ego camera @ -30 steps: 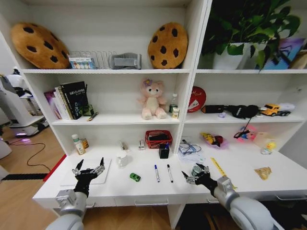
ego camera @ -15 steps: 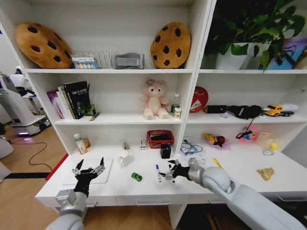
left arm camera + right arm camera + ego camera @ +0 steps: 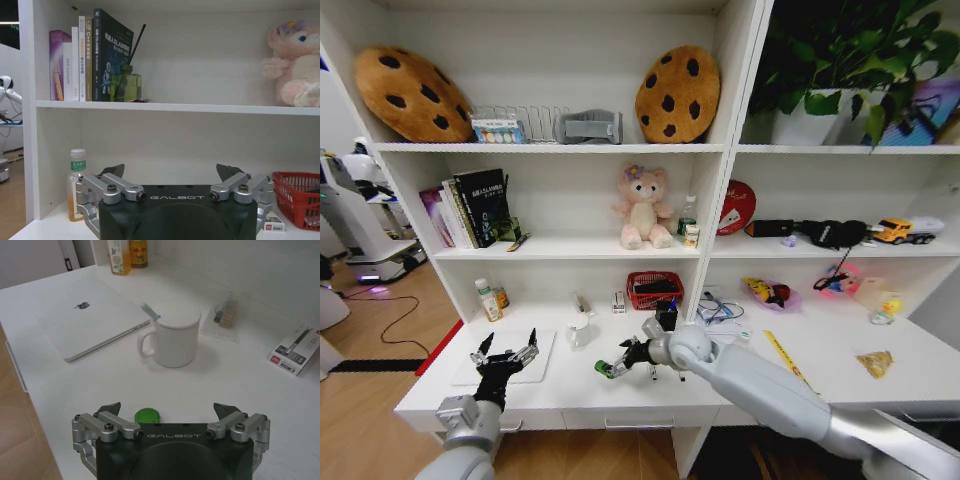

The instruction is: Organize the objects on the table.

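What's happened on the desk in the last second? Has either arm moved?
The right claw has swept across the table from near the yellow ruler, past the pens, and now sits open at the green toy car, not yet gripping it. The left claw stayed open over the laptop. The mug hasn't moved.

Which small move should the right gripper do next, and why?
Probably lower a little and close on the green toy car: the right gripper is open, the car sits between its fingers, apart from the white mug.
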Available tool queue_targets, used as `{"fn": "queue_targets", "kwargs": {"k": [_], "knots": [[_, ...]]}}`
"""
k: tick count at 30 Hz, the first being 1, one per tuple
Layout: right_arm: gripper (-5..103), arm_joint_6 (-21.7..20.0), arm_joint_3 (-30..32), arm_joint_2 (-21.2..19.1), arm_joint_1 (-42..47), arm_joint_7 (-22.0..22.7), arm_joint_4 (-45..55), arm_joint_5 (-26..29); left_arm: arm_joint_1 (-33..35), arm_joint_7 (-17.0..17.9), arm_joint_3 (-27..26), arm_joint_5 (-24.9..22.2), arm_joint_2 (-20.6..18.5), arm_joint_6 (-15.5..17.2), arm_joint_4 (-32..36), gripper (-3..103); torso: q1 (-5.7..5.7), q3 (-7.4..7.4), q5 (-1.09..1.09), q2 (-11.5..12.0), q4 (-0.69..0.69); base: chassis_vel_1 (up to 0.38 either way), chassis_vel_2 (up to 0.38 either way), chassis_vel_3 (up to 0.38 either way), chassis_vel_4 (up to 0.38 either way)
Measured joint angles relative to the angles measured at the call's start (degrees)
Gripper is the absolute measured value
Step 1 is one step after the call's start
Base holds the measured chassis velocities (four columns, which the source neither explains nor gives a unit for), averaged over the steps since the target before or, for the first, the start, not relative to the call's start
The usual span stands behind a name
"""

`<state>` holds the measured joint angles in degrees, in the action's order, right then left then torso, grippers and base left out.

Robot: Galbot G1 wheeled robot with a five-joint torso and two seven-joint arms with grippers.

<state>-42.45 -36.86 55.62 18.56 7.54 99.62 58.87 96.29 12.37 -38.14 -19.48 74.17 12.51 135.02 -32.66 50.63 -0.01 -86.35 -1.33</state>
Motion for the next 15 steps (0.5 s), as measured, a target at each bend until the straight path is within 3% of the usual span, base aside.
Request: {"fn": "queue_targets", "kwargs": {"k": [4, 15], "knots": [[100, 0.0, -3.0, 1.5, -3.1, 6.9, -0.6, 4.9, 0.0, 0.0, 0.0, 0.0, 0.0, 0.0, 0.0, 100, 0.00, 0.00, 0.00, 0.0, 0.00, 0.000, 0.000, 0.000, 0.000], [100, 0.1, -0.6, 3.3, 2.7, 10.7, -1.4, 13.9, 0.0, 0.0, 0.0, 0.0, 0.0, 0.0, 0.0, 100, 0.01, 0.00, 0.02, 0.0, 0.00, 0.000, 0.000, 0.000, 0.000]]}}
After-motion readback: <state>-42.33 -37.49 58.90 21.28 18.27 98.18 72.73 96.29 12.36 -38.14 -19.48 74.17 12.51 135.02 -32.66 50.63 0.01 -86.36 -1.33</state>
